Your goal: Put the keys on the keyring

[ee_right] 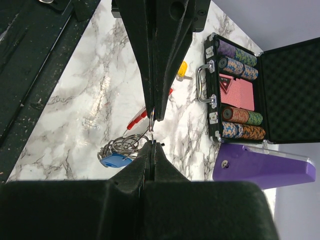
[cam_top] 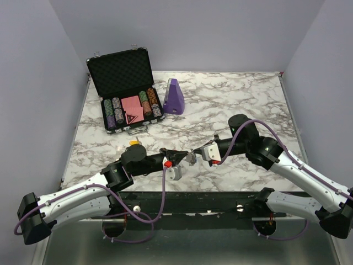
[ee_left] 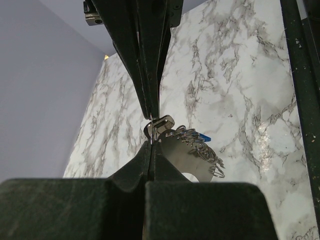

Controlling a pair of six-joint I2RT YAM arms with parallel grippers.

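- The marble table (cam_top: 231, 99) carries the work close to the middle of its near edge.
- The left gripper (cam_top: 179, 160) and right gripper (cam_top: 203, 154) face each other there. Each has its fingers pressed fully together on a thin silver wire, apparently the ring's own.
- The keyring (cam_top: 190, 157) is stretched between them, its long axis roughly along the near edge. The straight red object behind the left gripper is separate.
- A blue-tagged key (ee_right: 116, 160) hangs in the silver coils below; whether it touches the marble I cannot tell.
- A yellow-tagged key (cam_top: 134, 142) lies loose toward the near-left corner, its heading too small to read.
- The step looks like steadying and parting the ring. Next, one gripper must hold while the other fetches that key.
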